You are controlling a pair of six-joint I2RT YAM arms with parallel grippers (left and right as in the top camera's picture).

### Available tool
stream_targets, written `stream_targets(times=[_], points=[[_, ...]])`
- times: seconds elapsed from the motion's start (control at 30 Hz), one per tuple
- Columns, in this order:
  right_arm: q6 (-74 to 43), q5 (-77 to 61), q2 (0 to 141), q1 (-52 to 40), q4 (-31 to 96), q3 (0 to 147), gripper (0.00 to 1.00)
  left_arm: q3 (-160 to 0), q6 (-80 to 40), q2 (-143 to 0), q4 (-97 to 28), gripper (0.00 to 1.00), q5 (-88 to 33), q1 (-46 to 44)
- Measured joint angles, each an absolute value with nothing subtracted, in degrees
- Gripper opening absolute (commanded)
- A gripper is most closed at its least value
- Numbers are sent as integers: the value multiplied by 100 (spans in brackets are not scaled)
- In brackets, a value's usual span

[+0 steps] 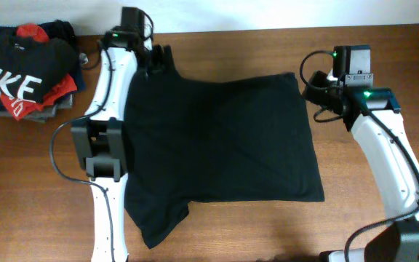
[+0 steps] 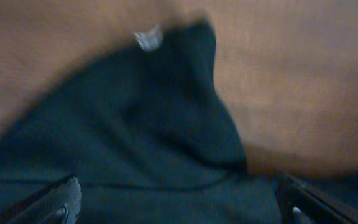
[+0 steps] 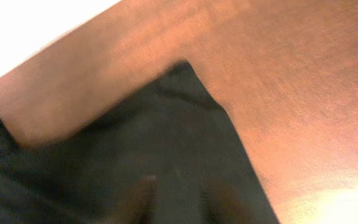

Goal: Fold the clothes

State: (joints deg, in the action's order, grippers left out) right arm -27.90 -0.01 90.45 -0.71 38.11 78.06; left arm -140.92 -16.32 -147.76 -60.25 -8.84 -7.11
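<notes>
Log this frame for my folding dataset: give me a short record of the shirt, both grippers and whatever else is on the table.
garment: black T-shirt, spread mostly flat on the wooden table, no fold visible
left gripper: open, above the shirt's far-left part, near a small white label
right gripper: at the shirt's far-right corner; partly open; whether closing unclear
other items: pile of garments at the table's far-left corner, black NIKE shirt on top, apart from the T-shirt

A pointed corner of the black shirt (image 3: pixel 166 155) lies on the brown wooden table (image 3: pixel 291 74). Bare wood surrounds it. Everything looks blurred.
</notes>
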Motion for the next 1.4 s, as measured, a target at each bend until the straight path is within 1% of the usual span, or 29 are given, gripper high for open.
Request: stream_targets(times=[0.03,0.23,0.3,0.5,0.67,1.0,1.4], points=[[-2792,-8,9150,-71,3577,7813,4,-14090,-1658,-14849,-6106,99,-908,-766],[-2703,-237,10285,-64,2145,7839,4,-14090,-1739,-15133,-6351,99,-972,-1092],[-2703,-329,10643,-60,1909,7841,4,-14090,-1754,-15141,-6366,99,-965,-1170],[-2847,-515,11852,-60,1682,8171,4,-14090,-1758,-15141,-6519,99,-956,-1258],[-2860,-598,12486,-56,1664,8617,4,-14090,-1761,-15141,-6622,99,-843,-1258],[-2873,-617,12586,-25,1625,8733,4,-14090,-1758,-15141,-6665,99,-705,-1258],[-2998,-751,12785,287,1575,8785,4,-14090,-1758,-15141,-6667,99,-685,-1258]])
